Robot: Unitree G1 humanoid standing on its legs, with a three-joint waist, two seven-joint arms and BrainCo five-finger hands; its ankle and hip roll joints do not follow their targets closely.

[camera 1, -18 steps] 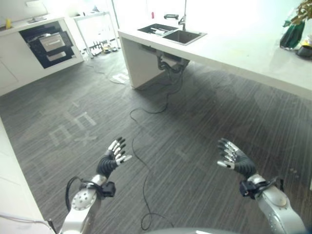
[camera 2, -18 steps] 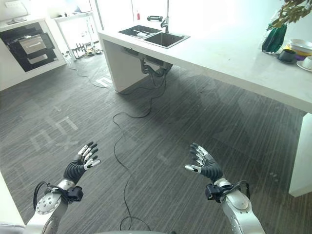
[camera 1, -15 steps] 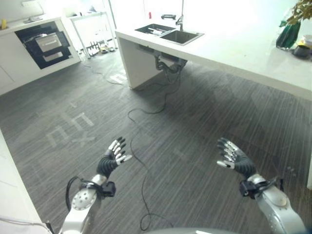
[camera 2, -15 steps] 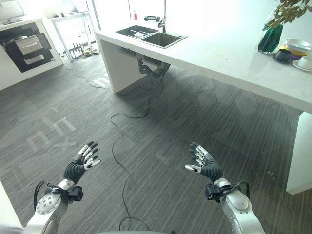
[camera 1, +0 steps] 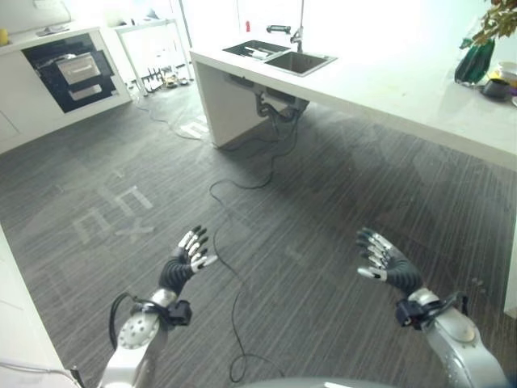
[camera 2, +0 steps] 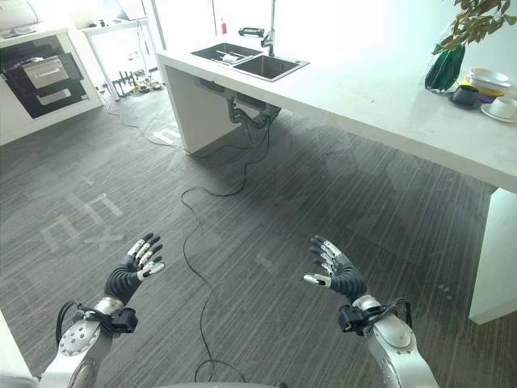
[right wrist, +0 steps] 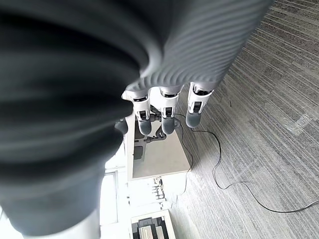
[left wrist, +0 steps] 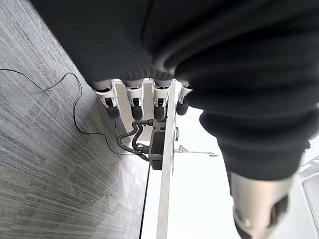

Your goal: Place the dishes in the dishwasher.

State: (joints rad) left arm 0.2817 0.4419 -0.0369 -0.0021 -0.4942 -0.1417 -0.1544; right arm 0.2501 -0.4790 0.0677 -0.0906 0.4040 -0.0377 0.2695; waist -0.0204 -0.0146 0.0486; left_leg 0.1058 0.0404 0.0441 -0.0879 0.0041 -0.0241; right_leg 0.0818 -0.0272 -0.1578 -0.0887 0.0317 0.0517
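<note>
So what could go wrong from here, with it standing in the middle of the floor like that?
A black cable snakes across the floor ahead; it might trip. The dishes sit near the counter end beside a plant, so a reach could knock them. Both the left hand and the right hand are open, holding nothing.

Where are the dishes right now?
The dishes sit at the far right end of the white counter, beside the green vase.
</note>
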